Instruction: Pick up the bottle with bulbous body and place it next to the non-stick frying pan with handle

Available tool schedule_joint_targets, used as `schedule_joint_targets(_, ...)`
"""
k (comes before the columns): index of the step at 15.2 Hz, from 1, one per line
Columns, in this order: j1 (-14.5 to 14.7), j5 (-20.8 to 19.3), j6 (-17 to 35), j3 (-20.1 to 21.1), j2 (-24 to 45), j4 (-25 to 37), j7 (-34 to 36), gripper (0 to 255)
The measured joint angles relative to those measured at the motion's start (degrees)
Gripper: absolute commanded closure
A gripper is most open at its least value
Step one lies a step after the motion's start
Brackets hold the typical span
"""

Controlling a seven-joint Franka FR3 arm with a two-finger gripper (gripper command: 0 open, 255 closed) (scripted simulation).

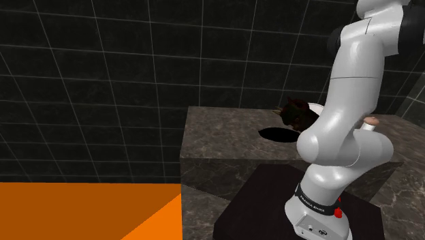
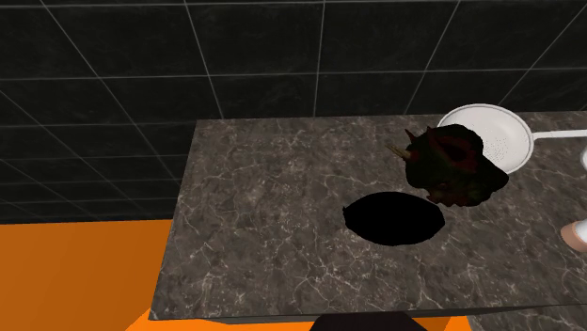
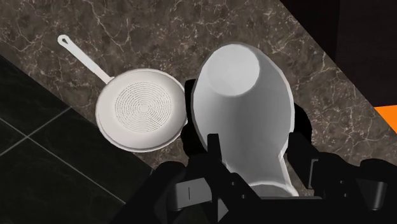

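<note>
A white bottle [image 3: 242, 108] with a bulbous body sits between my black fingers, its flat wide end pointing away from the hand. My gripper [image 3: 254, 162] is shut on the bottle's narrower part. Just beside the bottle a white frying pan [image 3: 141, 109] lies on the dark marble counter [image 3: 127, 32], its thin handle pointing away from the bottle. The pan [image 2: 484, 136] is at the counter's far right in the second exterior view, partly hidden by a dark brown lumpy thing [image 2: 452, 165]. I cannot tell whether the bottle touches the counter.
A black oval patch [image 2: 395, 218] lies on the counter [image 2: 282, 188] in front of the brown lump [image 1: 296, 112]. A small pale pinkish thing [image 1: 371, 121] peeks out beside the arm. Black tiled wall stands behind the counter, orange floor [image 1: 68, 211] below it.
</note>
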Motion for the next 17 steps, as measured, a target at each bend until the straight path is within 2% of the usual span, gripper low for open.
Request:
schedule_joint_targets(1, 2.2, -1.4, 1.8, -0.5, -1.4, -3.0, 0.2, 255)
schedule_joint_targets(7, 9.2, -6.6, 9.6, -1.7, -6.6, -14.2, 1.4, 255)
schedule_joint_targets(17, 14.9, -11.7, 19.6, -1.9, -12.0, -27.0, 3.3, 255)
